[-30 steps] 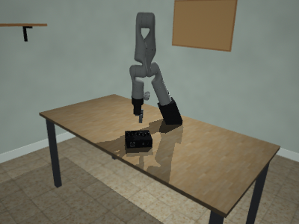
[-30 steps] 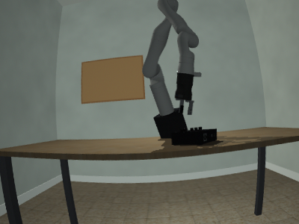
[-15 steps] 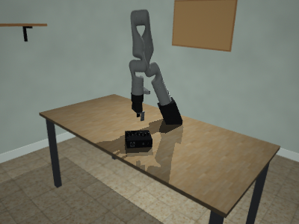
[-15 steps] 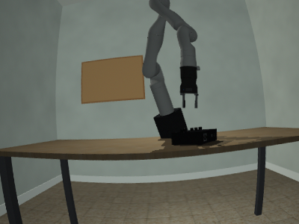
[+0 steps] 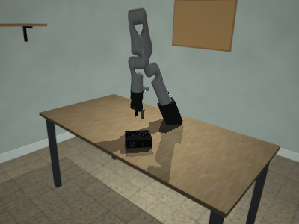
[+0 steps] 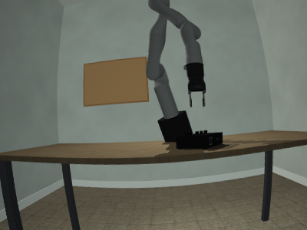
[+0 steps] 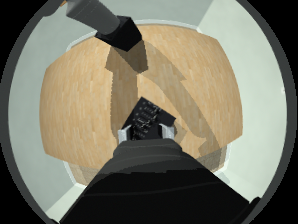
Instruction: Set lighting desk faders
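Exterior view shows my claw [image 6: 196, 103] spread wide and empty above the lighting desk [image 6: 199, 139] on the table [image 6: 96, 153]; I should descend slowly, centred over one fader cap.

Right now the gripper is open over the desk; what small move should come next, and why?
Probably lower straight toward the lighting desk. The gripper hangs well above it, fingers spread and holding nothing, touching no fader. The fader caps are too small here to read, so coming closer should help pick out channels 5 and 6.
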Controlling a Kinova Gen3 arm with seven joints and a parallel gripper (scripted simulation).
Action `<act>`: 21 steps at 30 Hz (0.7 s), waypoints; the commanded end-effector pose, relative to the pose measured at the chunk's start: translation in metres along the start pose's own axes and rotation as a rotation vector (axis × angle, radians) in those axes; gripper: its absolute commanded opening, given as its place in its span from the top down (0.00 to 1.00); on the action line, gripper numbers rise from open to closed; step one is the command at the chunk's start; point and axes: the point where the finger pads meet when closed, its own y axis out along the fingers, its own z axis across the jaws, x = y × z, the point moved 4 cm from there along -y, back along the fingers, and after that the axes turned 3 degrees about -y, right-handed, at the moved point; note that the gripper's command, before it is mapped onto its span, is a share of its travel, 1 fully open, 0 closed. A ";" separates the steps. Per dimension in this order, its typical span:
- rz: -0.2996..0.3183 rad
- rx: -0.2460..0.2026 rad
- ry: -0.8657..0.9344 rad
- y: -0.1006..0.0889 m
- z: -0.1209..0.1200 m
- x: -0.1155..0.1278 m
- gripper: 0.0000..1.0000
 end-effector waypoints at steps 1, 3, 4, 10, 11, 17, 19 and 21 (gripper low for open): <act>-0.017 0.015 -0.036 -0.003 0.001 0.007 0.00; -0.019 0.017 -0.045 -0.004 0.001 0.007 0.00; -0.020 0.018 -0.049 -0.004 0.002 0.007 0.00; -0.021 0.018 -0.053 -0.004 0.002 0.008 0.00; -0.021 0.018 -0.053 -0.004 0.002 0.008 0.00; -0.021 0.018 -0.053 -0.004 0.002 0.008 0.00; -0.021 0.018 -0.053 -0.004 0.002 0.008 0.00; -0.021 0.018 -0.053 -0.004 0.002 0.008 0.00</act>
